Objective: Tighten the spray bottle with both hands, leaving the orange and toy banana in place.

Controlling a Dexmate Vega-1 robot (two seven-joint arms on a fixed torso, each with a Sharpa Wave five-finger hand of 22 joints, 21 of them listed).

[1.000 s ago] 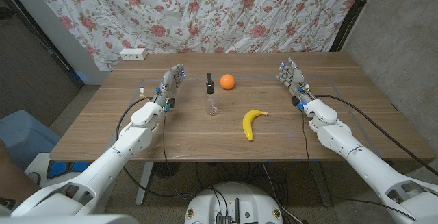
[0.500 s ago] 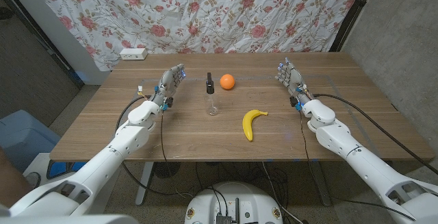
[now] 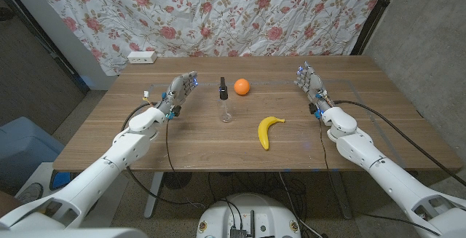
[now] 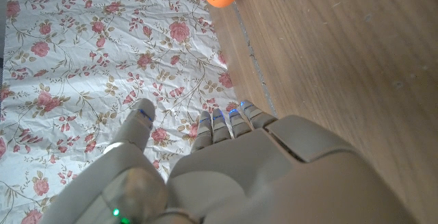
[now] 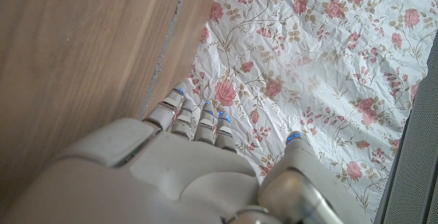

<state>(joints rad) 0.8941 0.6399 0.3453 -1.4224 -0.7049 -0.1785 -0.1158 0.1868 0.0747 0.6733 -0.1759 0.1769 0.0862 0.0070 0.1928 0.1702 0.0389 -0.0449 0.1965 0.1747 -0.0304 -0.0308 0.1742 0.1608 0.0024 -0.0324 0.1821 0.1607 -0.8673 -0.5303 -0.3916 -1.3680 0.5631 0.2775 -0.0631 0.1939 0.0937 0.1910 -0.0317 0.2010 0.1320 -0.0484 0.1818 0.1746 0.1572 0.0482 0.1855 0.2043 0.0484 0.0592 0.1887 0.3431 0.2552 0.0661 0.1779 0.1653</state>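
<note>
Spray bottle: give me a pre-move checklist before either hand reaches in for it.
1. Spray bottle upright on the table, between the hands: ok.
2. Left hand holds nothing, fingers apart: ok.
3. Right hand holds nothing, fingers apart: ok.
4. Orange close beside the bottle top, toward the right hand; the right hand's way in is narrow: not ok.
5. Toy banana lies nearer the robot than the bottle, apart from it: ok.
6. How loose the bottle's black head is: cannot tell.
</note>
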